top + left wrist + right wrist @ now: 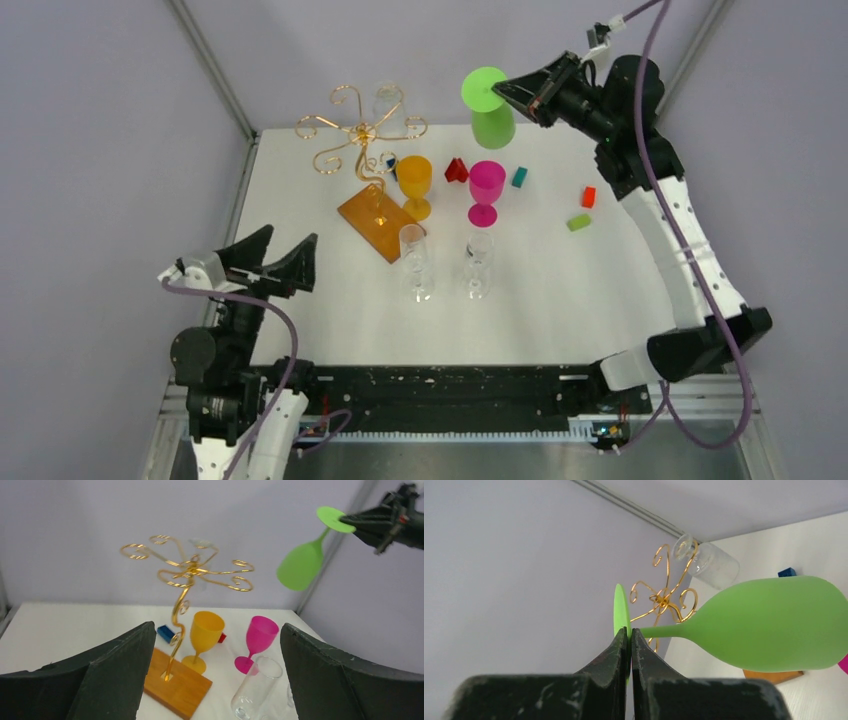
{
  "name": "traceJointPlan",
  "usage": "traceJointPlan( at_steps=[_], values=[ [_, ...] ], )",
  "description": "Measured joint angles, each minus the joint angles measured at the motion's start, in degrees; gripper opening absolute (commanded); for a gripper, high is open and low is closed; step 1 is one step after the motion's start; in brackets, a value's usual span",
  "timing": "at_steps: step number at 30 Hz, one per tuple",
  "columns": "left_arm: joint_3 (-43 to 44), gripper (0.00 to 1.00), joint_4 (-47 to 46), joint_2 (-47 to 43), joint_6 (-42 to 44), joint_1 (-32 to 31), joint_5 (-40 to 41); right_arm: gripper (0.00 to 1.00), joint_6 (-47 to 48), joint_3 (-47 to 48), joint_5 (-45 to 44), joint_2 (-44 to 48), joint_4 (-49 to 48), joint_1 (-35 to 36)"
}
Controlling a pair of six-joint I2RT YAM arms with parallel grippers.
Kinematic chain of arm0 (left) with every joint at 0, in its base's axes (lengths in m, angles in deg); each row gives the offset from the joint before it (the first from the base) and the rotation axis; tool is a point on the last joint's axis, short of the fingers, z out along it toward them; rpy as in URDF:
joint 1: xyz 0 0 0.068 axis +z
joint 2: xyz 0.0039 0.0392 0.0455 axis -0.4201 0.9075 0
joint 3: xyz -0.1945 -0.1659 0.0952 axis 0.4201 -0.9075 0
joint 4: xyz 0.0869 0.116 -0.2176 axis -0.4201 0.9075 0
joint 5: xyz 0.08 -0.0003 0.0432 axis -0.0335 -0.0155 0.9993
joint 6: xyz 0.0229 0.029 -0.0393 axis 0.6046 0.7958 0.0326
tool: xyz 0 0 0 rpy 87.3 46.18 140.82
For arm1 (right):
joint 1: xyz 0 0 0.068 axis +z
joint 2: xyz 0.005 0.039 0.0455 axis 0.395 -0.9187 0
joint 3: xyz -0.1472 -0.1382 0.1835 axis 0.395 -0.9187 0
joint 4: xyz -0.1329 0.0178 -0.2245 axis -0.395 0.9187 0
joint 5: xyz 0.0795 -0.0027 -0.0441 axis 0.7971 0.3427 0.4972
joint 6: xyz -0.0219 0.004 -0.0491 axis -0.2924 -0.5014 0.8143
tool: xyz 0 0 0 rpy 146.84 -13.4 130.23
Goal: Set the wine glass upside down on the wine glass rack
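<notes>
Right gripper (503,92) pinched shut on the foot of the green wine glass (492,125) — glass is inverted in the air, bowl hanging below the fingers. Rack (363,131) sits well apart, off to that gripper's left. Left gripper (292,238) is wide open, holding nothing. Pick and flip look done — carrying over and hooking onto a free arm remain.

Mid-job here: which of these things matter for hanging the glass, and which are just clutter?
In the job: green wine glass, held by its foot in the right gripper; gold wine glass rack.

Lying about: yellow glass; pink glass; two standing clear glasses; small coloured blocks; clear glass on the rack.
</notes>
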Motion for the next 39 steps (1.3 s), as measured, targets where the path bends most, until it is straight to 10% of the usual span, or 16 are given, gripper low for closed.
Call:
traceJointPlan(
  at_steps=[11, 39],
  values=[
    [2.32, 0.99, 21.81, 2.71, -12.09, 0.02, 21.18, 0.00, -0.48, 10.51, -0.04, -18.18, 2.01, -0.15],
    [1.31, 0.99, 22.91, 1.90, -12.11, 0.02, 20.74, 0.00, -3.98, 24.15, 9.20, -34.64, -0.44, 7.34]
  ],
)
